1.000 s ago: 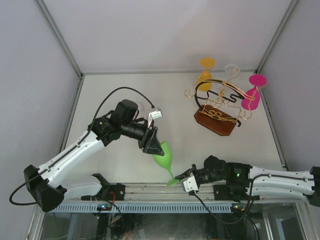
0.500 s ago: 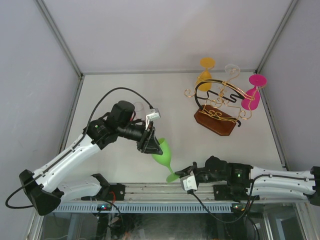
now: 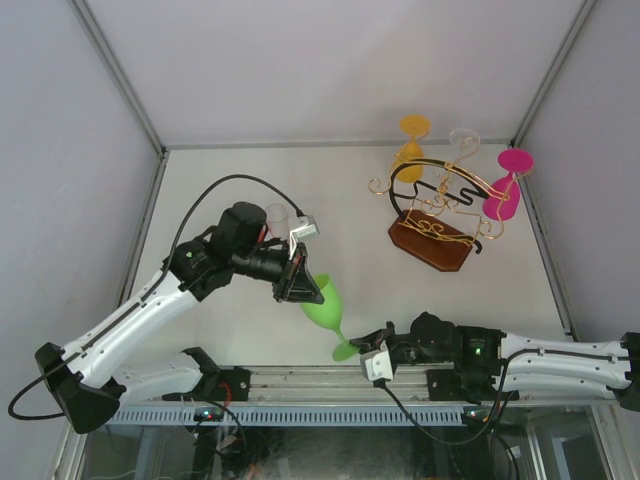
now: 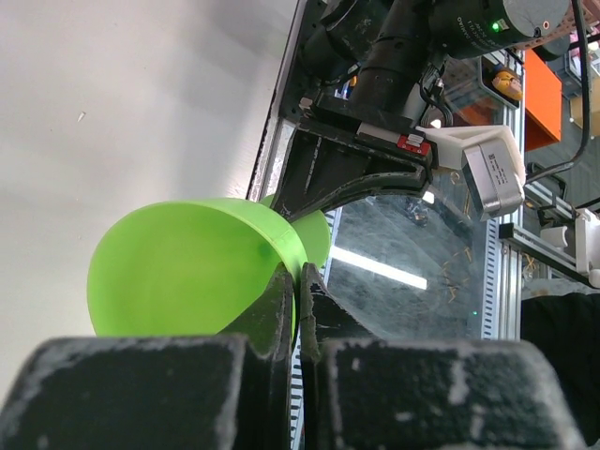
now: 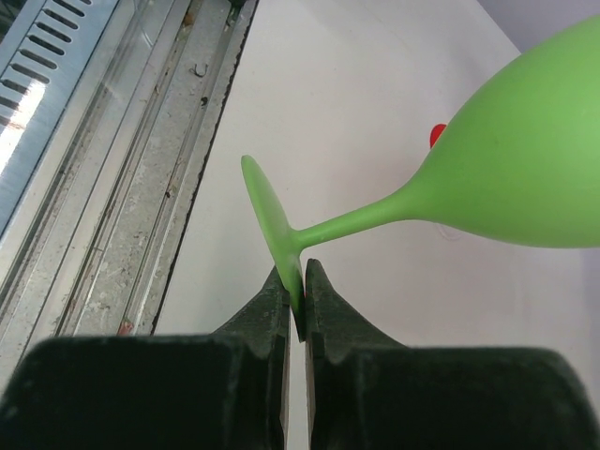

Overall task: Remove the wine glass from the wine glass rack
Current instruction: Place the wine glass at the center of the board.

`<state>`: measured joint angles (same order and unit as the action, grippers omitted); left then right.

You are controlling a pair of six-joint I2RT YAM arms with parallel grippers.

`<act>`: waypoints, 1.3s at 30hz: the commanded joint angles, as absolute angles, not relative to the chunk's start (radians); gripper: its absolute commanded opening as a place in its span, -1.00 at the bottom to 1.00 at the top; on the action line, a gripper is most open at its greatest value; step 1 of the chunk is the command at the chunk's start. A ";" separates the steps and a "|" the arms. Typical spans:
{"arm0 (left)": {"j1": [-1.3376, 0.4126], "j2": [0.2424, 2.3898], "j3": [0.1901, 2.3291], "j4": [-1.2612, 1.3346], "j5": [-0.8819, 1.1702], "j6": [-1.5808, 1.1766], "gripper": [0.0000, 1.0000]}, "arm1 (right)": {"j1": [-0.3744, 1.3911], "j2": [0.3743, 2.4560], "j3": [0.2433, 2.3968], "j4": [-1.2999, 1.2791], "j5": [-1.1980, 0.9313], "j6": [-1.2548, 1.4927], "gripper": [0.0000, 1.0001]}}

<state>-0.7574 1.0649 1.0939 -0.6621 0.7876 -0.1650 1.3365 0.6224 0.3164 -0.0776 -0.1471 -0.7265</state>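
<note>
Down at the near edge of the table point(image 3: 230, 190), we've got the left gripper point(image 3: 303, 290) clamped on the rim of the green wine glass point(image 3: 323, 306), the right gripper point(image 3: 358, 350) pinching its foot, and the wine glass rack point(image 3: 430, 243) standing well apart, back right.

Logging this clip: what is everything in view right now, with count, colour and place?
green wine glass: one, bright green, tilted at the near edge of the table, between the two grippers
wine glass rack: one, dark brown base with black arch and gold wire arms, far right of the table
orange wine glass: one, orange-yellow, hanging on the rack's far left side
clear wine glass: one, clear, on the rack's far side
pink wine glass: one, magenta, on the rack's right side
table: one, off-white, under everything
left gripper: one, black, shut on the green glass's bowl rim
right gripper: one, black, shut on the green glass's foot
</note>
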 commanded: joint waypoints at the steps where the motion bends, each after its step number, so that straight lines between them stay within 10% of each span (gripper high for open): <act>1: -0.795 1.053 1.112 -0.705 0.857 -0.165 -1.00 | 1.319 0.602 0.333 0.020 -0.006 -0.657 -1.00; 17: -0.795 1.051 1.136 -0.745 0.727 -0.147 -1.00 | 1.319 0.543 0.296 0.049 0.034 -0.652 -0.37; 39: -0.795 0.981 1.123 -0.840 0.091 -0.284 -1.00 | 1.321 0.362 0.283 0.009 0.034 -0.632 -0.33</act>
